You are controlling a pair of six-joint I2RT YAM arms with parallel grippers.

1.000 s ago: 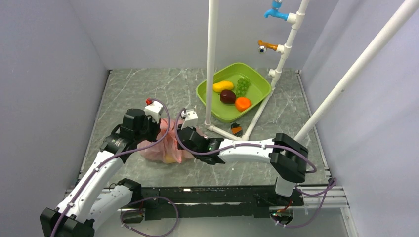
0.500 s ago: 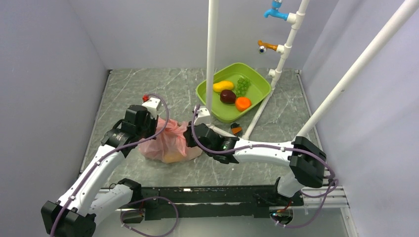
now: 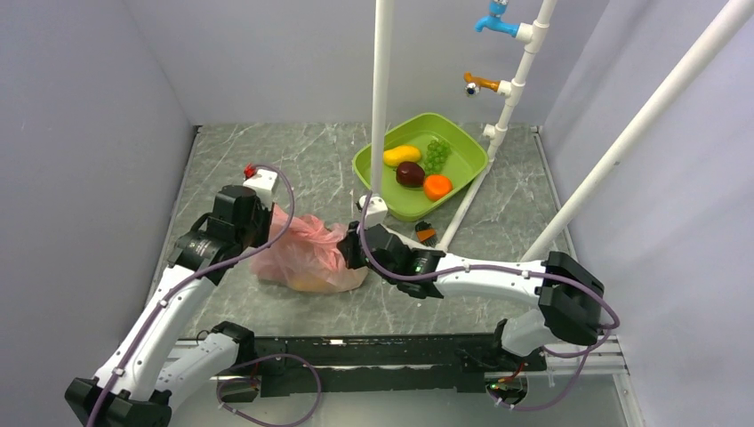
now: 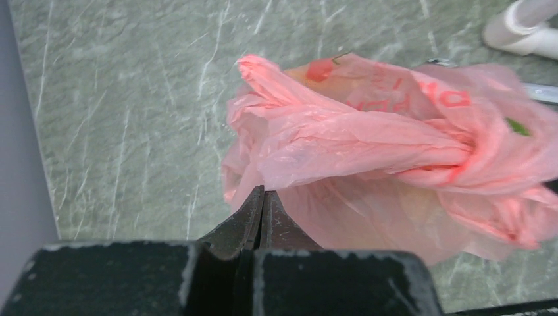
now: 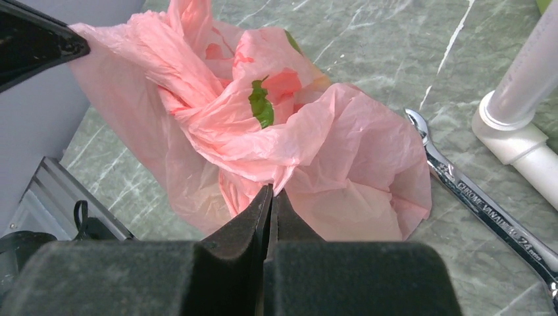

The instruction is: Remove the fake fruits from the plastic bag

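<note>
Since the earlier frames the bag [image 3: 307, 258] has been pulled wider and flatter, the left gripper [image 4: 262, 195] drawn leftward and the right gripper [image 5: 271, 192] rightward. It is laid on the surface [image 3: 231, 169] between them, its film clamped in both pairs of jaws. Fruit in the bag is seen only as a yellowish shape through the film. A wrench [image 5: 487, 210] is lying just beside the bag.

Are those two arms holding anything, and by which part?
Both hold the pink plastic bag. The left tool pinches thin film at one side; the right tool pinches a fold on the opposite side.
</note>
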